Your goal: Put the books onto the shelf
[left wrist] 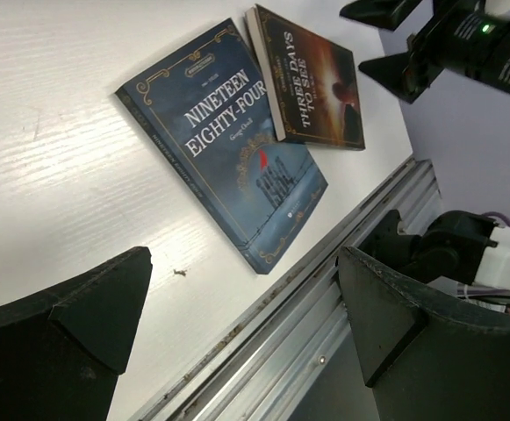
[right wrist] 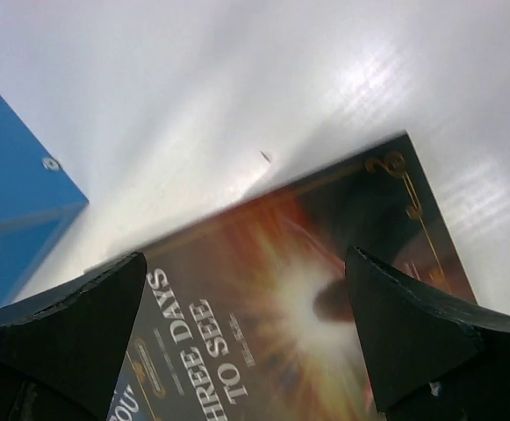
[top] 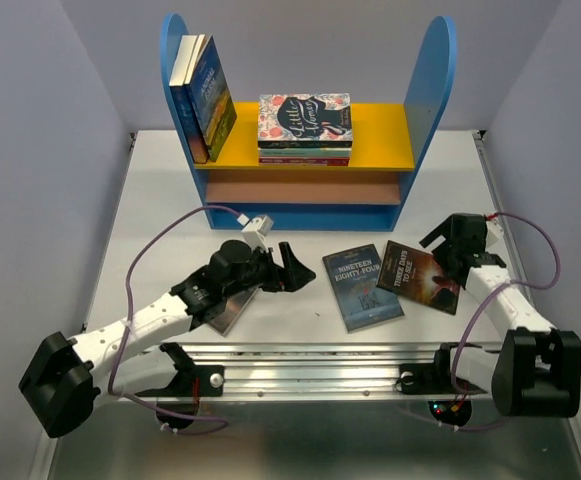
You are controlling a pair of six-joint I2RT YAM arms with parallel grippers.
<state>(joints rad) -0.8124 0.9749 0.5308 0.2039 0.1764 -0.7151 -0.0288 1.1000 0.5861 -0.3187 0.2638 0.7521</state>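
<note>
From above: dark-blue "Nineteen Eighty-Four" paperback point(top: 362, 287) and orange-glow "Three Days to See" paperback point(top: 420, 276) flat on the white worktop point(top: 150, 200), before the blue-sided, yellow-boarded shelf point(top: 432, 70), the first's long axis roughly toward it, the second's roughly across. Left tool point(top: 288, 268) released, empty, just left of the first; right tool point(top: 440, 252) nearer the second.

Left wrist: bare worktop leftward, metal rail point(left wrist: 307, 324) close by the near corner.

Right wrist: spread wide, empty, hovering over the orange cover; shelf base near.
</note>
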